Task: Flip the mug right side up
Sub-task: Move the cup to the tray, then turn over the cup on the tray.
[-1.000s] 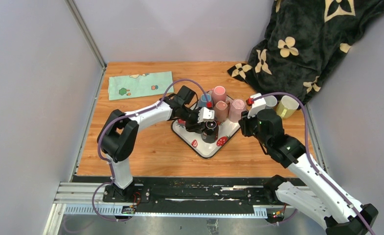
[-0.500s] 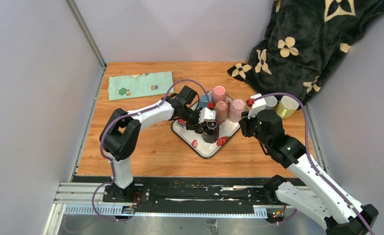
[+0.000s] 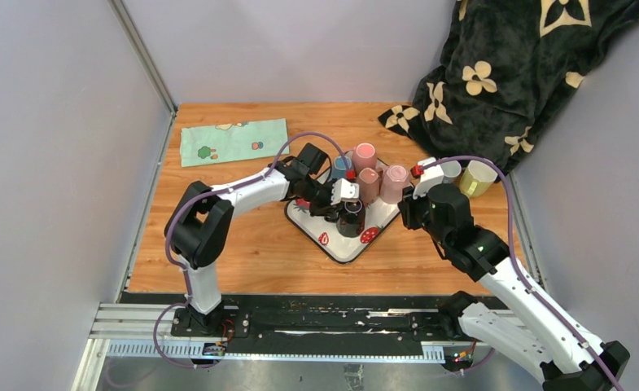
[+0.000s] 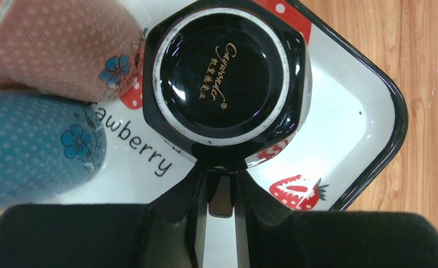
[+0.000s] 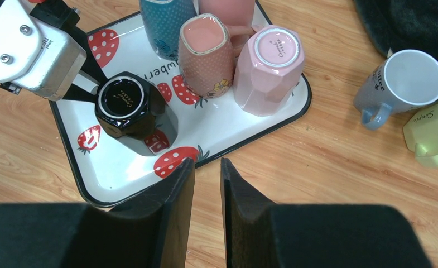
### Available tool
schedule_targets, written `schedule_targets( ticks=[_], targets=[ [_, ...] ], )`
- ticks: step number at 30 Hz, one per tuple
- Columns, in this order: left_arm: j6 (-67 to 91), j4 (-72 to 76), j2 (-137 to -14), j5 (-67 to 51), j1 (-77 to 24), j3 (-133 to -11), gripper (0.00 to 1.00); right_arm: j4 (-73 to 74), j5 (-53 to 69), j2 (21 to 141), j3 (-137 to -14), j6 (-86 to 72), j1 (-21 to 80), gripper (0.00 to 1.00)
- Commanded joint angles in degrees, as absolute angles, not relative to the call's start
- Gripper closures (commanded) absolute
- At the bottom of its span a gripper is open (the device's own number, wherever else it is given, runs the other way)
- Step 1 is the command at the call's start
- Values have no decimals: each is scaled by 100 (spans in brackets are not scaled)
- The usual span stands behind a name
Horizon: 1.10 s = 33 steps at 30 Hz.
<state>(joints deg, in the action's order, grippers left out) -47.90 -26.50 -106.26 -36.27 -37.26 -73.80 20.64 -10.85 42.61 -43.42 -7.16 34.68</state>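
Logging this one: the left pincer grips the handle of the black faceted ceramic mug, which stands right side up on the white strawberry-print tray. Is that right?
Not quite. The black faceted ceramic mug stands upside down, its glossy base with gold lettering facing up, as the left wrist view shows. The rest holds: left pincer on its handle, white strawberry-print tray beneath.
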Motion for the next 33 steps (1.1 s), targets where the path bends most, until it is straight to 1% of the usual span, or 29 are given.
schedule_targets(
  ticks=[1, 13, 21, 27, 31, 33],
  targets=[
    [-4346, -1975, -10057, -3636, -3753, -7038, 100, 2027, -1215, 4195, -4305, -830, 3407, 71],
    [-3119, 218, -8752, -3946, -3698, -5864, 100, 1874, -1212, 4139, -4241, -964, 3409, 71],
    [-2307, 1240, -8189, -3968, -3557, -5343, 100, 1792, -1525, 3821, -4122, -1108, 3410, 71],
    [-1568, 1849, -7740, -3645, -3465, -5164, 100, 1650, -1721, 3592, -3951, -1214, 3402, 71],
    [-1023, 2105, -7459, -3415, -3390, -5153, 100, 1552, -1600, 3601, -3916, -1296, 3402, 71],
    [-665, 2500, -7293, -3297, -3352, -5022, 100, 1469, -1500, 3624, -3881, -1364, 3403, 71]
  ],
)
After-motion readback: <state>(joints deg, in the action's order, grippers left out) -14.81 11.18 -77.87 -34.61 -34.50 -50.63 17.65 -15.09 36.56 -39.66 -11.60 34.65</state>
